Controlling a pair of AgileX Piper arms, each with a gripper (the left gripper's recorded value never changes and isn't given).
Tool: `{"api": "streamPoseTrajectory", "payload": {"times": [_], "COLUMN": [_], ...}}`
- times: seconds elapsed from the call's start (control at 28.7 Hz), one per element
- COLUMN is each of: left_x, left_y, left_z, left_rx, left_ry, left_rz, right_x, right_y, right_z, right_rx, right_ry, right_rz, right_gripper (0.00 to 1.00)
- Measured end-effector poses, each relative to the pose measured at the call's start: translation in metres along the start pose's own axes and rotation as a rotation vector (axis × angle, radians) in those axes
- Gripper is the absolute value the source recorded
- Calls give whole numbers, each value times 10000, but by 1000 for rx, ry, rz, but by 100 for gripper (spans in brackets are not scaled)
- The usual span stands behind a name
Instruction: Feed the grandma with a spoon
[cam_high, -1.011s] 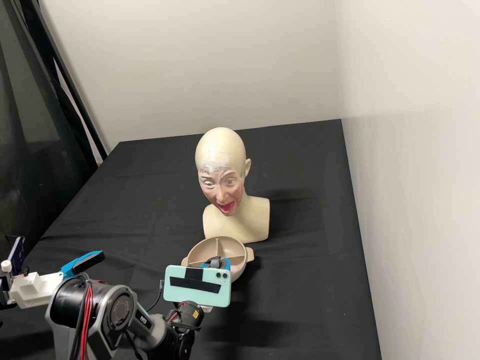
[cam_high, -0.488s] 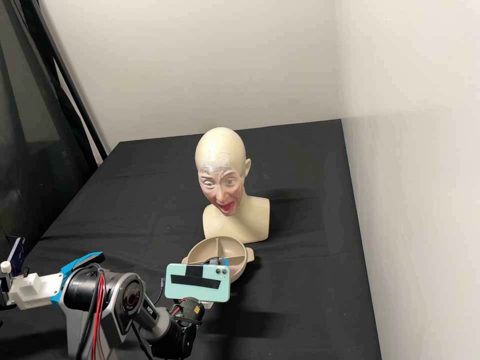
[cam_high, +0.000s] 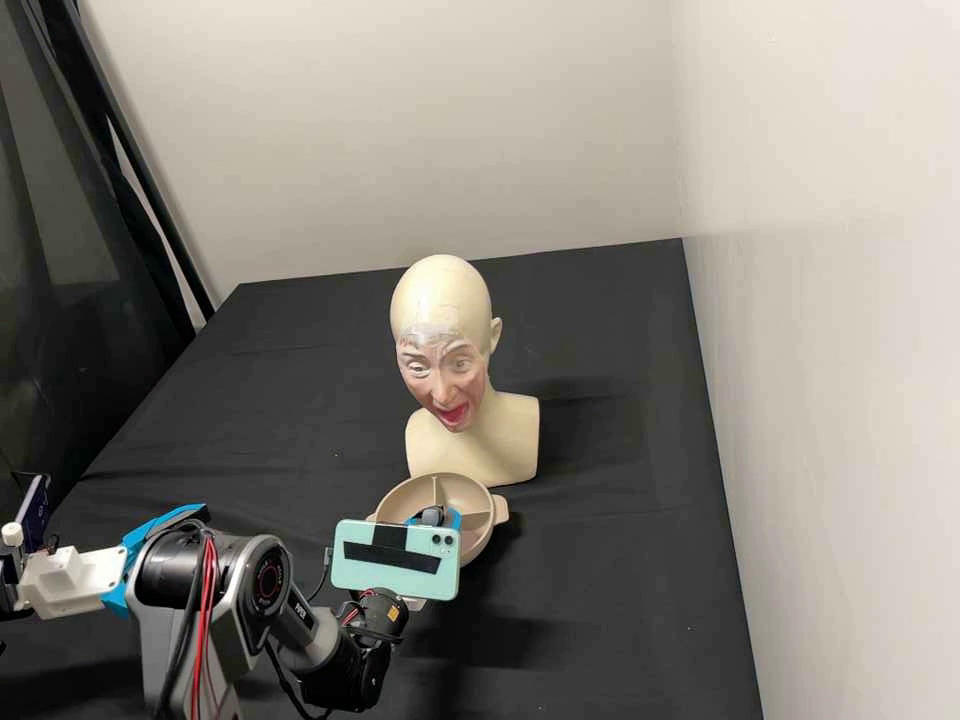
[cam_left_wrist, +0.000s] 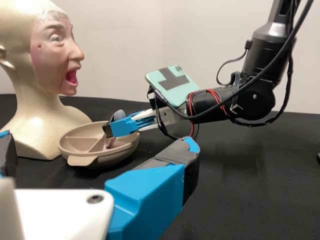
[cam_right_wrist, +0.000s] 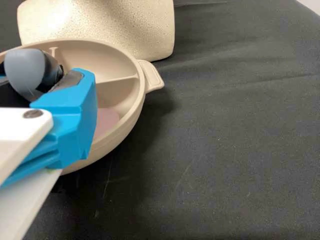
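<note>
Likely lab: black-draped bench (cam_high: 620, 480), bare white walls (cam_high: 400, 130), grey robot arm (cam_high: 215, 600) at bench edge

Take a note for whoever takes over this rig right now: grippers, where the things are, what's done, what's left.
Left gripper: open, empty, at the near left of the bench, apart from the task's things.
Right gripper: shut on the spoon, over the bowl, with the spoon's lower end down inside it.
The bowl sits just in front of the head, whose mouth is open.
Done: spoon grasped and dipped in the bowl.
Left: lift the spoon to the mouth. Cannot tell whether it is loaded.
</note>
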Motion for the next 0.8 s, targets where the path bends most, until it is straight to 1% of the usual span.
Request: {"api": "streamPoseTrajectory", "payload": {"times": [0.28, 0.38, 0.49, 0.52, 0.59, 0.66, 0.7, 0.73, 0.8], "left_x": [2, 2, 2, 2, 2, 2, 2, 2, 2], "left_y": [-11, -10, -11, -11, -11, -11, -11, -11, -11], "left_z": [18, 16, 18, 18, 18, 18, 18, 18, 18], "left_rx": [1, 0, 1, 1, 1, 1, 1, 1, 1], "left_ry": [-8, -6, -8, -8, -8, -8, -8, -8, -8], "left_rz": [-5, -4, -5, -5, -5, -5, -5, -5, -5], "right_x": [-9, -75, -142, -178, -222, -263, -297, -315, -343], "right_y": [13, 34, 65, 93, 118, 131, 147, 158, 178], "right_z": [-15, -47, -100, -143, -184, -212, -246, -266, -295], "right_rx": [3, 2, -4, -3, 9, 8, 6, 13, 14], "right_ry": [-6, -6, 19, 39, 61, 77, 96, 108, 122], "right_rz": [0, -10, -7, -1, 4, 4, 5, 6, 11], "right_gripper": [0, 0, 0, 0, 0, 0, 0, 0, 0]}}
